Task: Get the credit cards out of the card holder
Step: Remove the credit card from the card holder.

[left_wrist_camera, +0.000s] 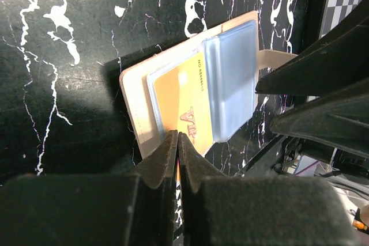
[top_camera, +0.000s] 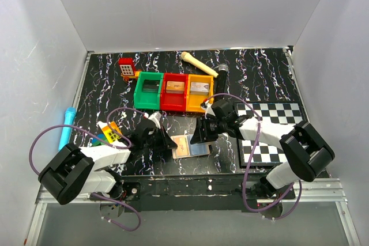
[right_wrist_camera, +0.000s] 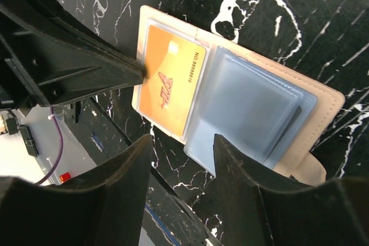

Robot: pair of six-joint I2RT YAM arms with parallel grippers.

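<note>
Currently:
holder [top_camera: 190, 147]: open flat on table [top_camera: 104, 79], near front edge, between the 2 grippers
card [left_wrist_camera: 179, 105]: 1 orange, in clear sleeve on holder's half by left gripper
left gripper [left_wrist_camera: 177, 136]: fingers together, pinching card's edge
right gripper [right_wrist_camera: 181, 142]: fingers apart, over holder's other half, holding nothing

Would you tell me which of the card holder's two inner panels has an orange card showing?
The one beside the left gripper: the orange card sits in it; the other panel shows only pale blue sleeves.
</note>
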